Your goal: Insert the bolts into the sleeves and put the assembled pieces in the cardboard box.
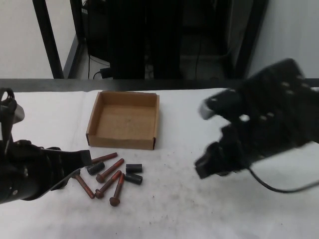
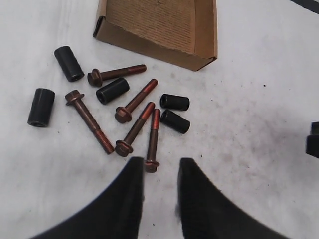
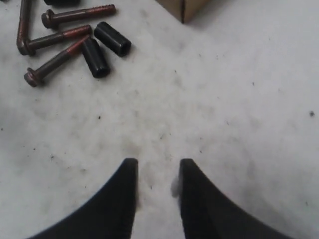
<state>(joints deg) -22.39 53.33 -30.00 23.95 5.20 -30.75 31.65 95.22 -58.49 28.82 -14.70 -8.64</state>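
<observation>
Several copper-coloured bolts [image 2: 134, 128] and several short black sleeves [image 2: 112, 90] lie loose on the white bench just in front of the cardboard box [image 1: 119, 142]. None of the bolts sits in a sleeve. My left gripper [image 2: 160, 163] is open and holds nothing; it hovers at the near edge of the pile, by the head of one bolt [image 2: 152, 162]. In the high view the left gripper [image 1: 82, 160] is at the pile's left side. My right gripper [image 3: 158, 163] is open over bare bench, right of two sleeves [image 3: 95, 57]; the high view shows the right gripper [image 1: 202, 167] lifted, right of the pile.
The box [image 2: 149, 45] is open-topped with nothing inside it. Bare white bench stretches to the right of the pile and in front of it. A cable [image 1: 279, 188] trails from the right arm. The bench's far edge runs behind the box.
</observation>
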